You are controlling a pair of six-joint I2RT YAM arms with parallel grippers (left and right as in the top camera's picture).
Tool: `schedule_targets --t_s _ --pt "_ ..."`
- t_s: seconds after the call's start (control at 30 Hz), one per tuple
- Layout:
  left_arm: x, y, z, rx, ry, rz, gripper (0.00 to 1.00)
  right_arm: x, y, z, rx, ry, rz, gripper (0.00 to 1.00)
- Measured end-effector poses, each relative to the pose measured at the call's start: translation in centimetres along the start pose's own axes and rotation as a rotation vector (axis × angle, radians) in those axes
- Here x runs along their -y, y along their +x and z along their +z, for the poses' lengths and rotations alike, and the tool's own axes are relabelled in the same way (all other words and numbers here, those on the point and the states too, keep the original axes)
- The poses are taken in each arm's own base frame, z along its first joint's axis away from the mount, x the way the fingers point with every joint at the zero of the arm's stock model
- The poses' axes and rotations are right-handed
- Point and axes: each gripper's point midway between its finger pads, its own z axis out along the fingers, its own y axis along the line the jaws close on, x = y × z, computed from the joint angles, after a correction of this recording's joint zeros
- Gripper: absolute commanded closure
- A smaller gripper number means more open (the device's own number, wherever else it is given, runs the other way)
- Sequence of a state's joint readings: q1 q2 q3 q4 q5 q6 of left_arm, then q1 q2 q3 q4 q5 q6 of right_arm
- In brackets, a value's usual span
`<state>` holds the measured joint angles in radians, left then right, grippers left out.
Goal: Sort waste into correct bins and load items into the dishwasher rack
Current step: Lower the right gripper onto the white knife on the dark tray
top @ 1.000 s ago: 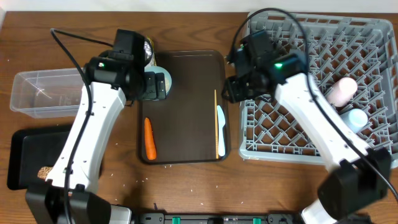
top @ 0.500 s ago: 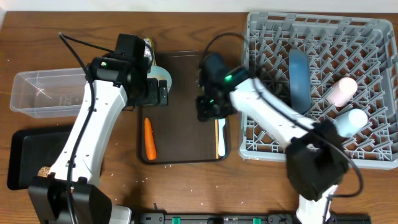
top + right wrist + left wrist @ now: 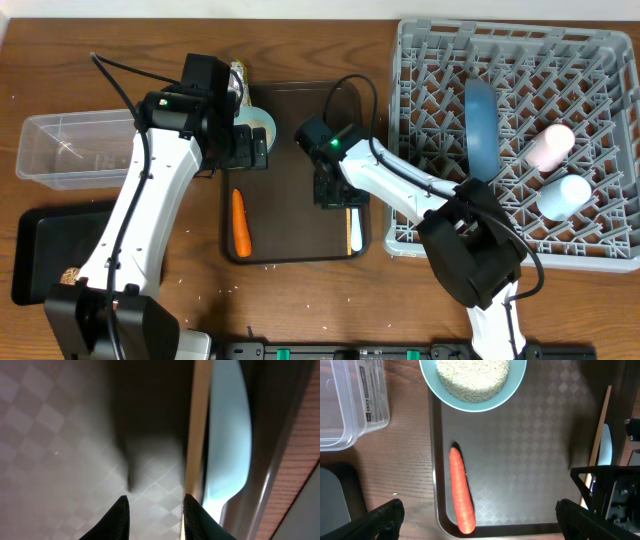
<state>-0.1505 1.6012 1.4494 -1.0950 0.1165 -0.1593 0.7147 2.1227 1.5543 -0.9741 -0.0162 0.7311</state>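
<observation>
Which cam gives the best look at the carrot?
Left wrist: the carrot shows whole and large, lying along the brown tray's left edge. Overhead shows the carrot whole but small. Right wrist doesn't show it.

left arm [image 3: 140, 210] reaches up to around 10 o'clock with the left gripper [image 3: 479, 512] gaping wide, right gripper [image 3: 156, 515] down low near centre, jaws only narrowly apart

Dark brown serving tray [image 3: 300, 140] with faint checkered surface, flat on brown wooden table [image 3: 300, 50]
</observation>
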Motion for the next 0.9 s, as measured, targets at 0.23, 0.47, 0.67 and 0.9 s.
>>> schedule_targets --t_s 0.23,0.47,0.67,0.9 --pt "0.0 -0.2 0.0 0.006 0.001 0.000 0.02 1.2 0.0 0.0 -0.017 0.033 0.018 0.68" --pt "0.1 -0.6 0.0 0.023 0.005 0.001 0.02 0.8 -0.4 0.0 0.002 0.016 0.017 0.66" --pt "0.0 -1.1 0.0 0.046 -0.003 0.002 0.02 0.4 -0.4 0.7 -0.006 0.002 0.015 0.66" --pt "-0.1 -1.1 0.0 0.047 -0.008 0.002 0.02 0.3 -0.1 1.1 -0.024 0.004 0.028 0.73"
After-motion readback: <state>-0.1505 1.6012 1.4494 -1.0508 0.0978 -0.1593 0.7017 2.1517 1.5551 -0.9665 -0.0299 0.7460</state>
